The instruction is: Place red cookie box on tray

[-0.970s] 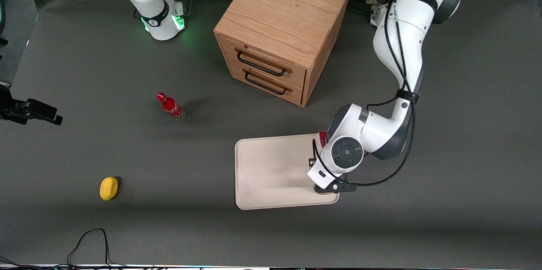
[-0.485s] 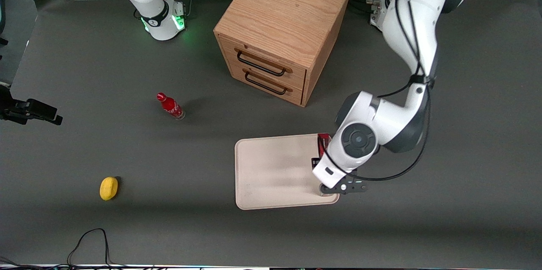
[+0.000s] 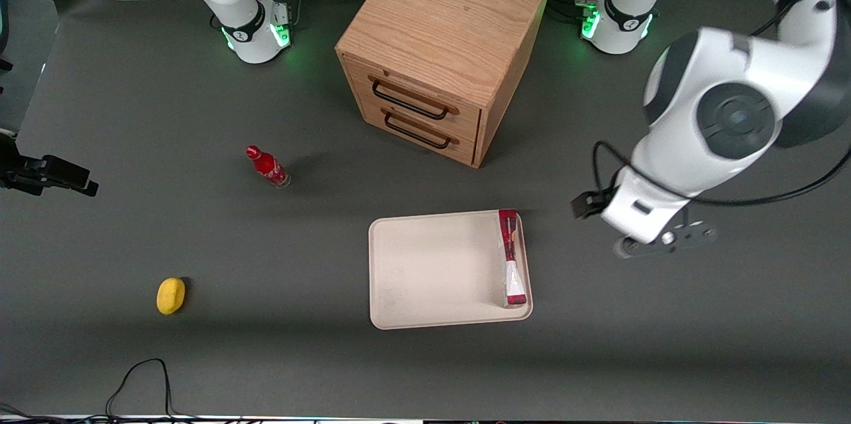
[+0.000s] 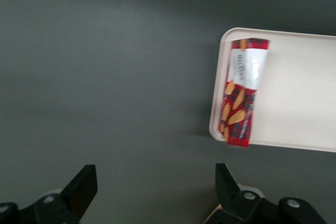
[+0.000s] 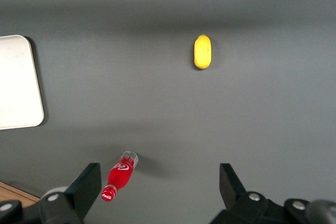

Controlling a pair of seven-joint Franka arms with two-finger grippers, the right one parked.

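Hanging high above the bare grey table (image 3: 731, 344), the left arm's gripper (image 4: 152, 195) has its two dark fingers (image 4: 81, 187) spread wide with nothing between them. Seen from the front, the gripper (image 3: 655, 238) sits off the tray, toward the working arm's end of the table.

Below it and off to one side, toward the parked arm, lies the cream-white tray (image 3: 425, 264), flat on the table. The red cookie box (image 3: 510, 258) rests in the tray, lying flat along the short edge that is closest to the gripper, just inside the low rim. The wrist camera shows the same: the box (image 4: 241, 90) lies against the tray's (image 4: 299, 98) edge, one end white-printed, the other red with a biscuit pattern. Gripper and box are well apart; nothing touches the box but the tray.

Farther from the front camera than the gripper stands a wooden drawer cabinet (image 3: 442, 45) with two dark handles. Well past the tray from the gripper, toward the parked arm's end, a small red soda bottle (image 3: 267, 167) stands on the table, and a yellow lemon-like object (image 3: 171, 296) lies nearer the front camera than the bottle.
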